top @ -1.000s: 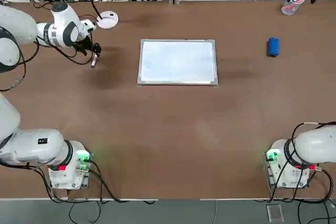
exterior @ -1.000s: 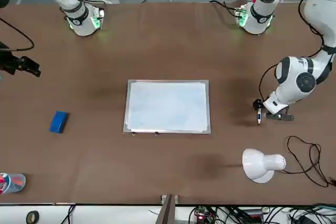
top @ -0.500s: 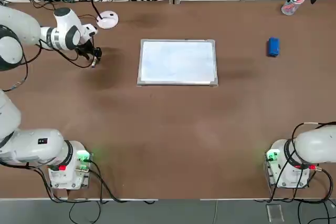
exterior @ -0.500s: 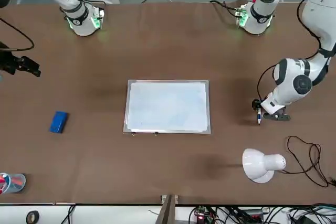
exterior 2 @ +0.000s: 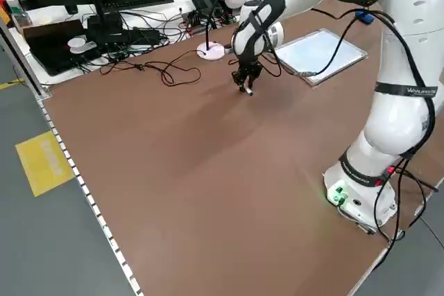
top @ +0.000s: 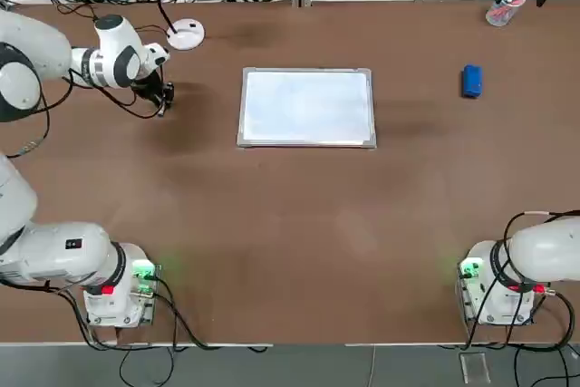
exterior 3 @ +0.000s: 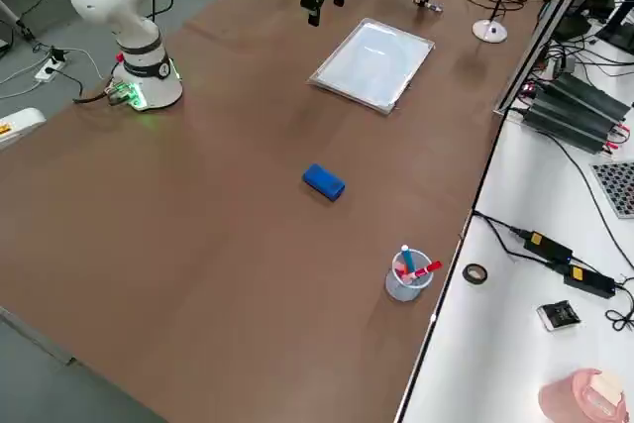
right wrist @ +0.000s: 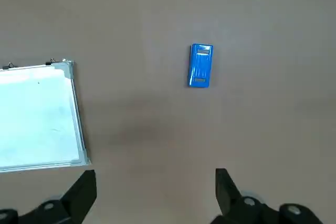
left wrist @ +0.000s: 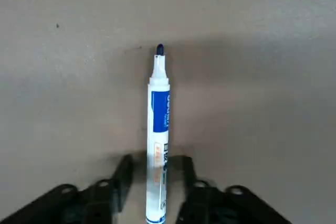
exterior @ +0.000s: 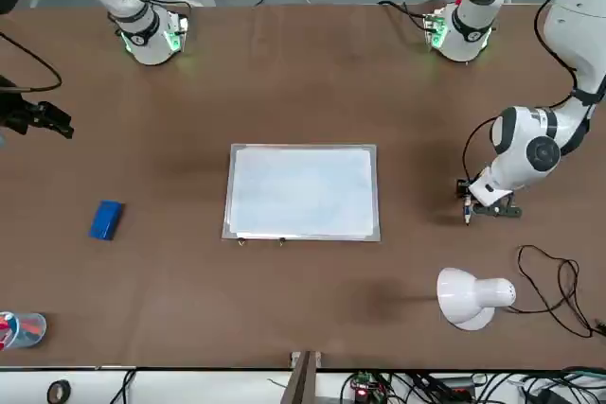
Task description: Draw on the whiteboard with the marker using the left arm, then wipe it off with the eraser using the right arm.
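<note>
Marker [left wrist: 158,129] sits at the whiteboard's [top: 306,108] nine o'clock, between the spread jaws of my left gripper [left wrist: 156,158]. My right gripper [right wrist: 156,170] is at two o'clock, jaws wide apart; the eraser [top: 471,81] lies at three.

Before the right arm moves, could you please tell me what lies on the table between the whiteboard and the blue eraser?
Only bare tabletop lies between the whiteboard and the eraser, as the top view shows.
</note>
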